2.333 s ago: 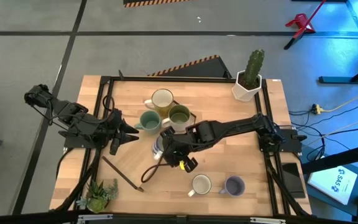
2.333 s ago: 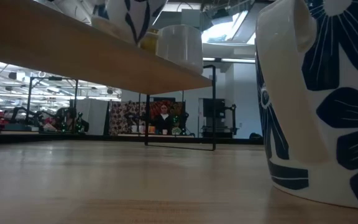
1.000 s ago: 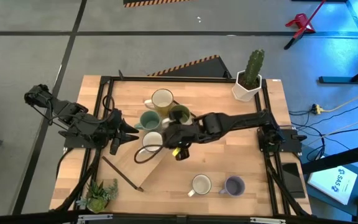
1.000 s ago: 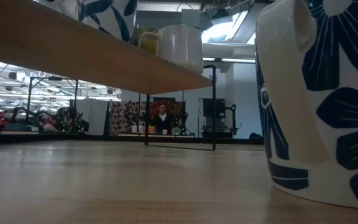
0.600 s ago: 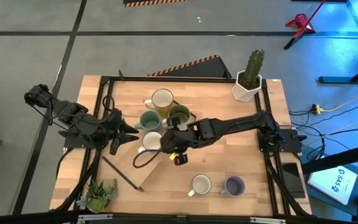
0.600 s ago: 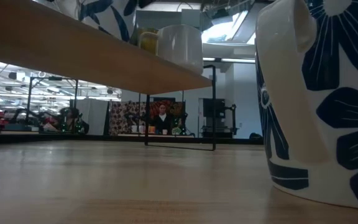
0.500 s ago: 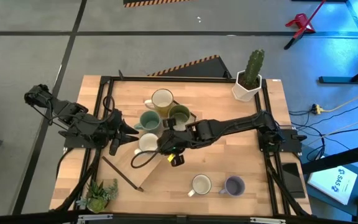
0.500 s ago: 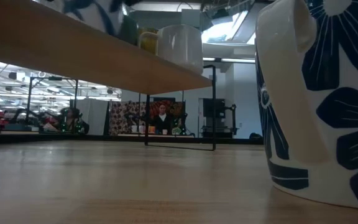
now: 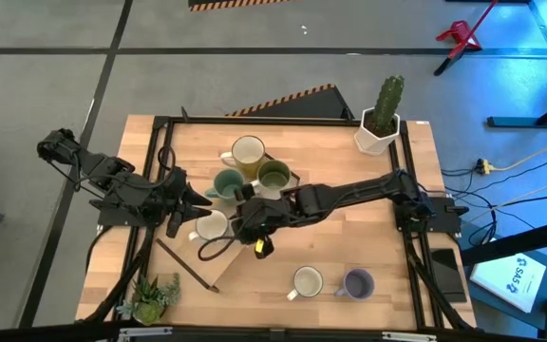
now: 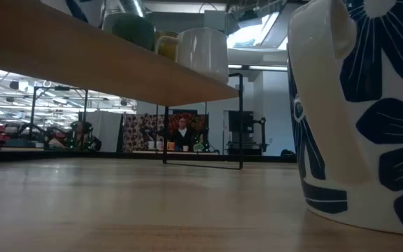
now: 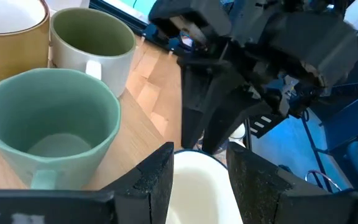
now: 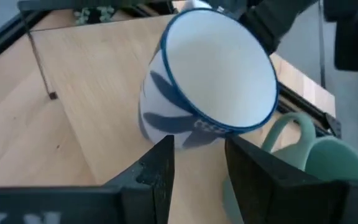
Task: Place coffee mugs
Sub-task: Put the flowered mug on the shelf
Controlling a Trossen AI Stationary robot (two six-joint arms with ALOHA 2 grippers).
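Note:
My right gripper (image 9: 241, 223) reaches in from the table's right, part open beside a white mug with blue leaves (image 9: 212, 225) and a blue rim (image 12: 219, 74). The mug stands on the raised wooden board (image 9: 224, 261). Behind it on the board stand a teal mug (image 9: 228, 184), an olive-lined mug (image 9: 273, 176) and a cream mug (image 9: 248, 152). My left gripper (image 9: 192, 206) waits open just left of this mug, whose rim (image 11: 194, 180) shows beyond its fingers. A white mug (image 9: 307, 282) and a lavender mug (image 9: 357, 283) stand on the table near the front. My right gripper comes at the blue-leaved mug slanting down from the table's right. Its own fingers (image 12: 157, 165) are parted by the mug's wall (image 12: 166, 134) and do not hold it. The mug is upright, mouth up; its base rests on the board.
A cactus in a white pot (image 9: 380, 128) stands at the far right corner and a small plant (image 9: 155, 297) at the near left. A black frame (image 9: 160, 128) rims the table. A big blue-flowered mug (image 10: 359, 112) fills the low view's right.
My right gripper has carried the blue-leaved mug toward the table's left and let it go. The mug has passed from beside the olive-lined mug to just in front of the teal one, close to my left gripper.

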